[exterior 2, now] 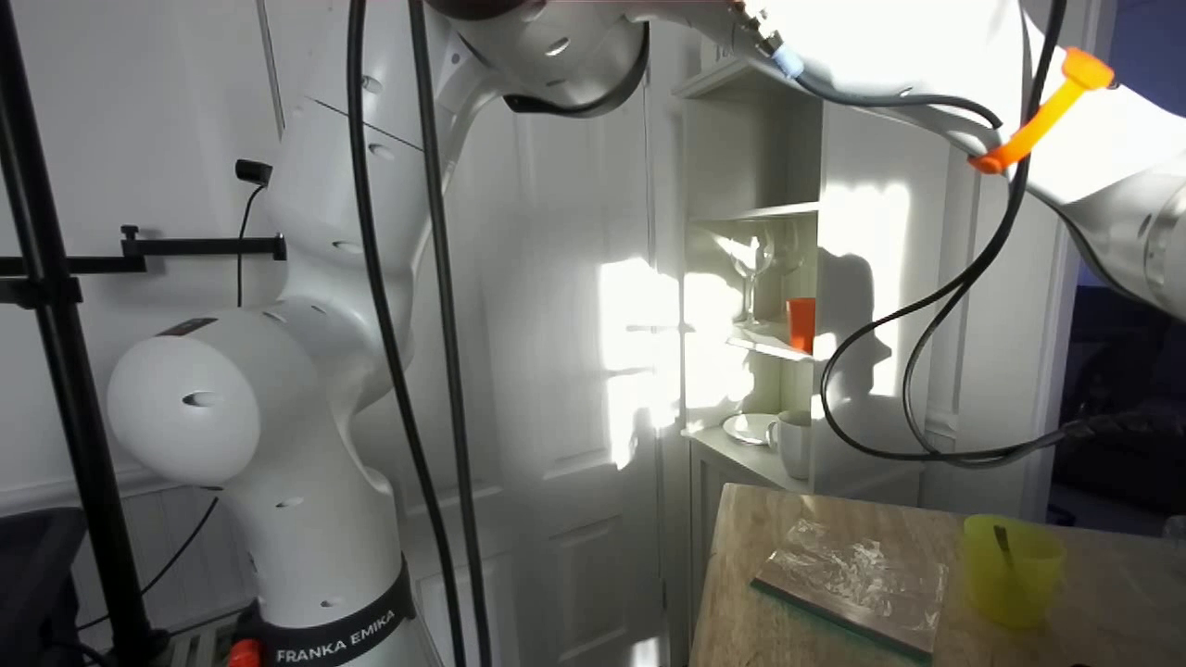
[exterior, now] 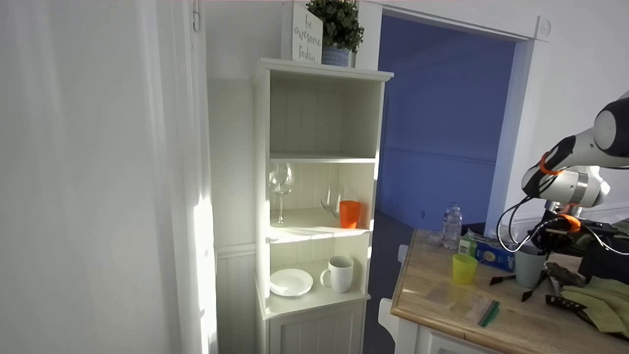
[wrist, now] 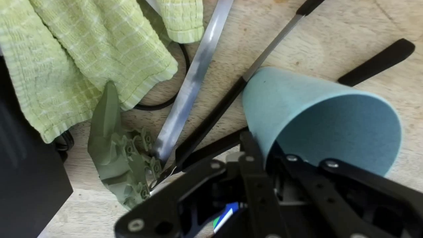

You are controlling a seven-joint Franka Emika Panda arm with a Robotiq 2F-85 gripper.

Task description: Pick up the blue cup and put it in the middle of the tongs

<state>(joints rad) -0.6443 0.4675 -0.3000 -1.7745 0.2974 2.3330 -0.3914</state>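
My gripper [wrist: 263, 147] is clamped over the wall of the blue cup [wrist: 317, 115], one finger inside, one out. Cup looks upright between the arms of the tongs [wrist: 214, 117], but it hides part of one, so can't tell if it's sitting on that. The green lump [wrist: 115, 162] and checked dishcloth [wrist: 82, 59] lie past the tongs. I'd call this the set-down: next, make sure the base is flat, ease the fingers apart, go straight up.
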